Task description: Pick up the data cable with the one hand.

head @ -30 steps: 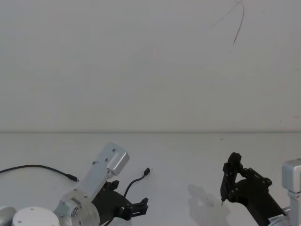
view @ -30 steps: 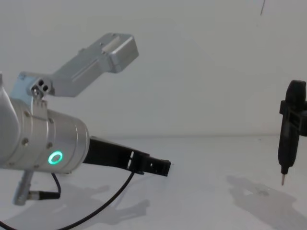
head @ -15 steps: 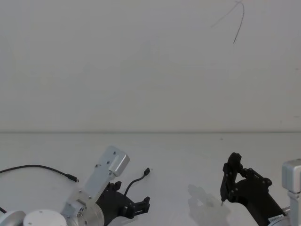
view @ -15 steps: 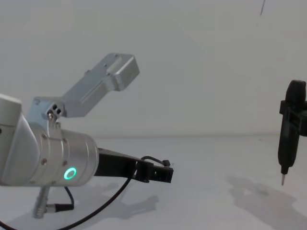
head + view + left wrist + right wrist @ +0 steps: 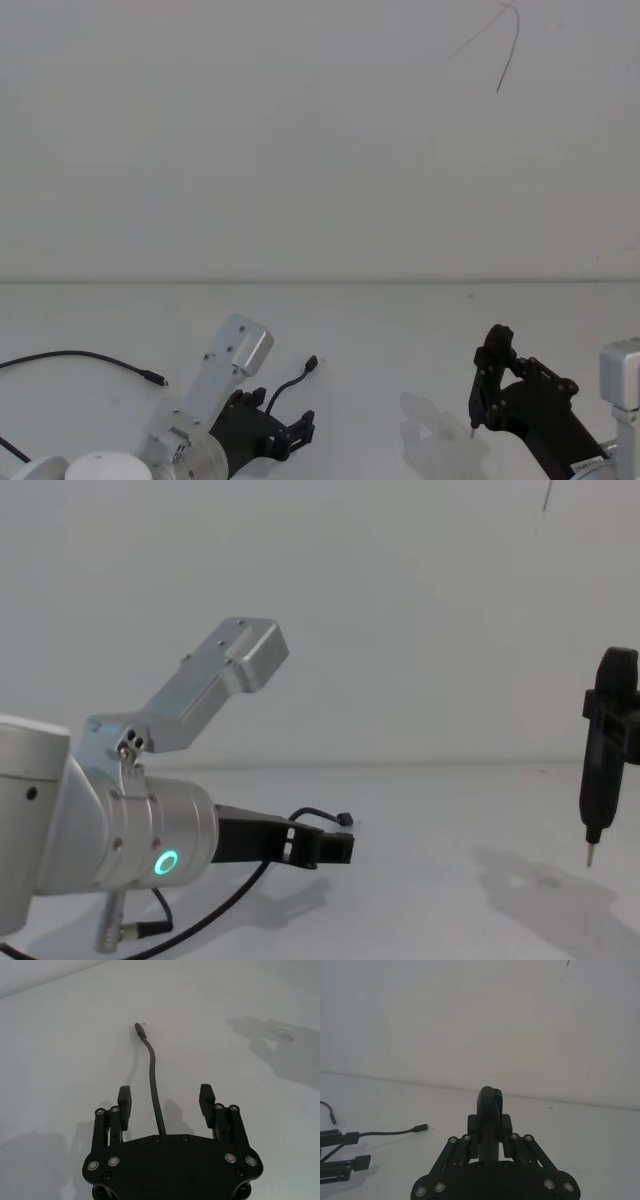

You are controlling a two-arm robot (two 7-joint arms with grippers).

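The data cable (image 5: 151, 1072) is thin and black, and it runs straight out between the fingers of my left gripper (image 5: 165, 1097), which is open. Neither finger touches it. Its small plug (image 5: 312, 362) points away over the white table. In the head view the left gripper (image 5: 291, 435) sits low at the near left, with the cable (image 5: 285, 385) curving out of it. From the chest view the cable end (image 5: 318, 814) arches just above the left gripper (image 5: 330, 848). My right gripper (image 5: 490, 388) stays at the near right, shut on a black pen-shaped tool (image 5: 603, 750).
A second black wire (image 5: 80, 355) curves in from the left edge and ends in a small connector (image 5: 155, 378), left of the left arm. The white table (image 5: 400, 320) meets a plain wall behind. A shadow (image 5: 435, 425) lies between the arms.
The left arm has reached slightly forward and sunk toward the table, so its open fingers now straddle the cable nearer its end. The right arm has not moved.
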